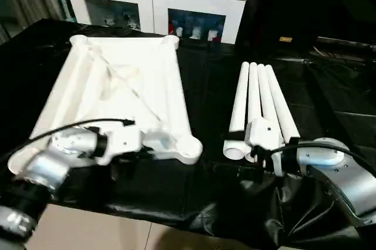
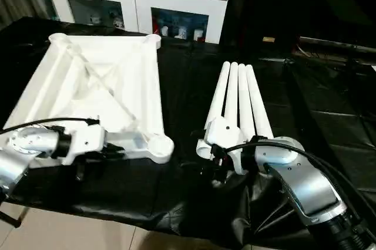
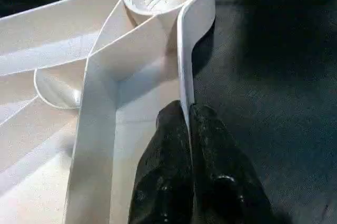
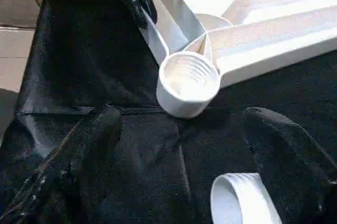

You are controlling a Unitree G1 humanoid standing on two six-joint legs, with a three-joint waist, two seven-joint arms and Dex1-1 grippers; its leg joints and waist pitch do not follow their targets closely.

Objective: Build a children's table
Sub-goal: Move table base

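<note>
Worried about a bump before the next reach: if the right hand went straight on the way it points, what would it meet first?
Probably the tabletop's near corner socket, which sits between the open right hand's fingers ahead, with bare black sheet before it. Depth is unclear.

Tabletop near edge behind forearm.

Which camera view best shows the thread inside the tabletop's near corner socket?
The right wrist view: it looks into the corner socket, showing its thread rings. The left wrist view shows part of the thread. The head views show the socket small, at the tabletop corner.
</note>
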